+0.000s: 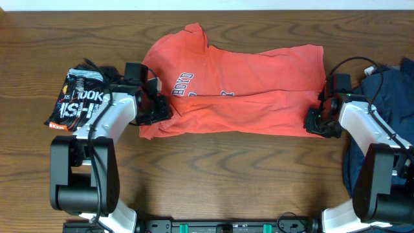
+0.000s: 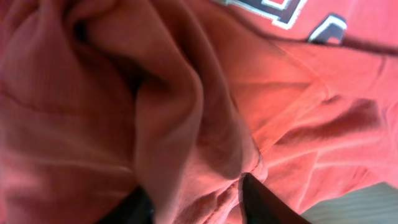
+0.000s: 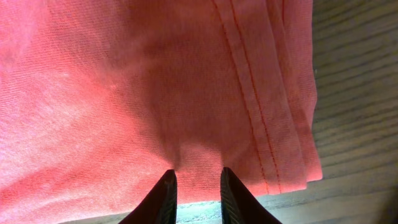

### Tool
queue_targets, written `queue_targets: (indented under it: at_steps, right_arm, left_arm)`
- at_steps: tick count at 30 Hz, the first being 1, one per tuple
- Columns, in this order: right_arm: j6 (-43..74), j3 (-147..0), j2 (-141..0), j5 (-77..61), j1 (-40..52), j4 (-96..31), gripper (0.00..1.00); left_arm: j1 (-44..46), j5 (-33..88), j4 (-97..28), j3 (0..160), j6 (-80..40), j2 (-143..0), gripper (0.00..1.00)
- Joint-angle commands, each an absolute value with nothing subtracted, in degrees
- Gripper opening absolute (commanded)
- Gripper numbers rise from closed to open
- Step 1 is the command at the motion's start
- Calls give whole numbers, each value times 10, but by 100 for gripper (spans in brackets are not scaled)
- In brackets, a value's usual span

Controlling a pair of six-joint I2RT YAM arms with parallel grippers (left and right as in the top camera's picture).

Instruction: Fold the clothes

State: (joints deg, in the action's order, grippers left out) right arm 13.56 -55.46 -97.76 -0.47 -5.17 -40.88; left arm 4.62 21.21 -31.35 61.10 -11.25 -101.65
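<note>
Reaching for the coral-red T-shirt (image 1: pixel 239 90) at 2 points along its near side, likely so the whole near strip can be lifted and carried over evenly. Closing with the left gripper (image 2: pixel 199 208) onto a thick bunched fold at the collar end. Poised part open with the right gripper (image 3: pixel 196 186) at the stitched hem end, with flat cloth below the fingertips. Spread sideways across the middle of the table (image 1: pixel 213 188), nearer the far edge, lettering up (partly swallowed by a crease). Seemingly doubled lengthwise already, wrinkled, with 1 sleeve poking toward the far edge. Set aside: a black shirt (image 1: pixel 81 100) by the left edge, a navy shirt (image 1: pixel 388 97) by the right edge.
</note>
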Motion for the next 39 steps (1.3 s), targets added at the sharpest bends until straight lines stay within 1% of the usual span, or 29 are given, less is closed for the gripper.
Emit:
queue_targets:
  at_steps: [1,2,5,10,18,19,20,21,22,23,25,26,27,29,30,32,36,39]
  right_arm:
    - [131,-548,-982,-3,-49,-411,22]
    - [131,-547,-982,-3,-49,-413,22]
    - [130,-546,-982,-2,-49,-415,23]
    - [130,-546,-982,-2,-50,-415,23]
    - [130,-546,-982,0,-50,-415,23]
    - [130,-546,-982,0,-50,-415,23]
    - [130,-546,-982,0,-50,-415,23]
    - [130,-546,-982,0,-50,-415,24]
    - [130,-546,-981,0,-50,-415,23]
    - [130,-546,-982,0,-50,-415,23]
    - [130,-546,-982,0,-50,-415,23]
    - [130,-546,-982,0,-50,-415,24]
    - [130,-546,-981,0,-50,-415,24]
    - [127,-546,-982,0,-50,-415,24]
    - [127,-546,-982,0,-50,-415,24]
    - [127,-546,-982,0,-50,-415,24]
    - [128,-546,-982,-3,-50,-411,22]
    - [125,-546,-982,-3,-50,-414,22]
  left_arm:
    - [55,214,-302,612,-111,-1019,19]
    - [55,215,-298,613,-111,-1018,6]
    - [52,222,-296,624,-111,-1014,6]
    - [42,269,-282,669,-118,-992,6]
    - [41,281,-142,691,-199,-988,6]
    - [41,281,-127,691,-207,-988,8]
    - [41,283,-120,691,-209,-988,23]
    - [41,289,-119,691,-209,-988,47]
    - [39,293,-132,691,-209,-988,64]
    - [38,294,-149,691,-208,-988,70]
    - [33,293,-229,691,-178,-988,75]
    - [31,291,-264,691,-159,-988,75]
    - [29,274,-324,691,-132,-988,75]
    - [27,221,-411,691,-118,-988,74]
    - [27,196,-446,691,-118,-988,72]
    - [27,168,-507,691,-118,-988,71]
    - [27,146,-561,682,-110,-988,66]
    - [27,96,-559,672,-110,-988,66]
